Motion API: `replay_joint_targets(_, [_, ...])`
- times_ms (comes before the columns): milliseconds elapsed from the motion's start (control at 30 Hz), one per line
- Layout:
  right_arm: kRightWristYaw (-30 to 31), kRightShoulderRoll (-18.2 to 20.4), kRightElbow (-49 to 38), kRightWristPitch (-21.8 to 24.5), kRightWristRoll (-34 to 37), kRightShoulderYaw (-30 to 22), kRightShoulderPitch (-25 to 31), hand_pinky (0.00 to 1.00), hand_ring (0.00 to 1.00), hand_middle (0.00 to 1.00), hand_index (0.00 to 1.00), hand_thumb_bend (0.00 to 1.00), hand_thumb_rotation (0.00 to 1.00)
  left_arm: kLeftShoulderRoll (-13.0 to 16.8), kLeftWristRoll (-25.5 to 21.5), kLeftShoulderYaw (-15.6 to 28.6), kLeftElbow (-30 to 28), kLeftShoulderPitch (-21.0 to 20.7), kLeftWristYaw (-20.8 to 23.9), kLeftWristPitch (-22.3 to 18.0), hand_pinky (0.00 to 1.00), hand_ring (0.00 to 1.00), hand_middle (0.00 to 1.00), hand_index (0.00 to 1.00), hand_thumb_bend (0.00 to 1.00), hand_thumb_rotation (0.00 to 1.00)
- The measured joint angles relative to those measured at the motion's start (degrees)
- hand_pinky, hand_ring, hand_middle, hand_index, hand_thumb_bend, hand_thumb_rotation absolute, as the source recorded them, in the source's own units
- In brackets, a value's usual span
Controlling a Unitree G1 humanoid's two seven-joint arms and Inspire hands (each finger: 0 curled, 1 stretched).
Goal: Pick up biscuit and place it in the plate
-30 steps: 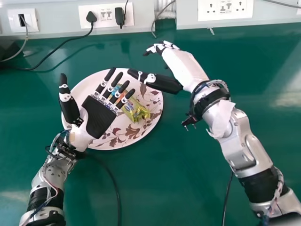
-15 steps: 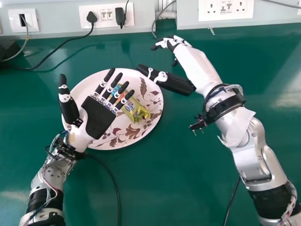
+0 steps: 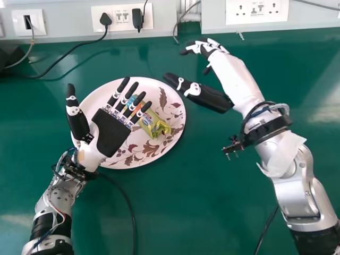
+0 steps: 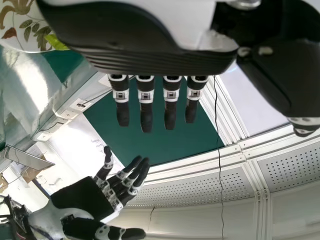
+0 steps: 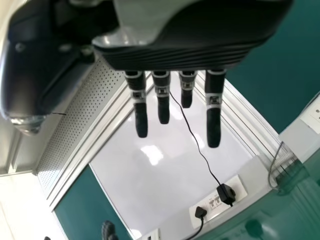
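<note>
My right hand (image 3: 229, 74) has swung outward over the last second, away from my left hand (image 3: 111, 132): its thumb tip was over the floral-patterned plate (image 3: 121, 160) and now sits just past the rim, above the green tabletop (image 3: 186, 212). That right hand is open, fingers loosely extended and thumb spread wide, and I have nothing in it. The wrapped biscuit packet (image 3: 155, 126) hasn't shifted; it lies on the plate beside my left hand's fingertips, partly covered by them in the head view, and well to the left of my right hand. My left hand hasn't moved either, held over the plate with its dark palm facing the head camera, fingers straight and the thumb out to the far side, gripping nothing. With the packet on the plate and my right hand backing off, I judge the placing done and this to be the withdrawal. What I'd do next is lift the left hand clear without dragging its fingertips across the wrapper, since a brush could nudge the packet towards the rim
</note>
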Motion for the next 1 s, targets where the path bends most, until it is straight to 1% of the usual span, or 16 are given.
replay_joint_targets(100, [0.42, -0.33, -1.70, 0.79, 0.03, -0.88, 1.17, 0.51, 0.74, 0.92, 0.79, 0.96, 0.32, -0.01, 0.00, 0.00, -0.01, 0.03, 0.00, -0.04, 0.86, 0.88, 0.91, 0.96, 1.00, 0.81])
replay_joint_targets(167, [0.60, -0.39, -2.14, 0.89, 0.12, -1.28, 1.63, 0.51, 0.74, 0.92, 0.79, 0.96, 0.32, -0.05, 0.02, -0.01, -0.01, 0.04, 0.00, -0.15, 0.84, 0.87, 0.91, 0.95, 1.00, 0.81])
replay_joint_targets(233, [0.59, -0.29, -3.41, 0.87, 1.52, -2.54, 3.16, 0.51, 0.74, 0.93, 0.79, 0.96, 0.31, -0.08, 0.02, -0.01, -0.01, 0.06, 0.00, -0.18, 0.79, 0.85, 0.89, 0.94, 1.00, 0.80])
replay_joint_targets(300, [0.34, 0.12, -3.94, 0.82, 2.97, -3.45, 4.21, 0.51, 0.74, 0.92, 0.79, 0.96, 0.32, -0.08, 0.03, -0.01, 0.00, 0.05, 0.00, -0.18, 0.76, 0.84, 0.89, 0.93, 1.00, 0.79])
replay_joint_targets(400, [0.13, 0.57, -4.17, 0.46, 5.57, -4.53, 5.31, 0.51, 0.74, 0.92, 0.79, 0.96, 0.31, -0.08, 0.04, -0.01, 0.02, 0.06, 0.00, -0.18, 0.71, 0.84, 0.90, 0.93, 1.00, 0.80])
replay_joint_targets(500, [-0.10, 0.64, -4.35, -0.57, 7.53, -5.68, 6.20, 0.51, 0.74, 0.92, 0.79, 0.96, 0.32, -0.07, 0.03, 0.00, 0.00, 0.08, 0.01, -0.16, 0.69, 0.83, 0.90, 0.93, 1.00, 0.83])
replay_joint_targets(667, [-0.23, 0.72, -4.42, -1.95, 10.49, -7.46, 7.59, 0.51, 0.74, 0.92, 0.79, 0.96, 0.33, -0.05, 0.02, 0.00, -0.14, 0.47, 0.03, -0.17, 0.70, 0.85, 0.94, 0.95, 1.00, 0.85])
replay_joint_targets(767, [-0.23, 0.79, -4.46, -2.65, 12.46, -8.30, 8.08, 0.50, 0.74, 0.93, 0.79, 0.96, 0.33, -0.04, 0.03, 0.00, -0.20, 0.84, 0.03, -0.18, 0.71, 0.84, 0.92, 0.94, 1.00, 0.86])
replay_joint_targets(1000, [-0.18, 1.98, -6.12, -2.57, 17.26, -9.84, 9.43, 0.50, 0.74, 0.92, 0.79, 0.96, 0.32, 0.02, 0.02, 0.00, -0.27, 0.98, 0.03, -0.06, 0.79, 0.86, 0.92, 0.95, 1.00, 0.84])
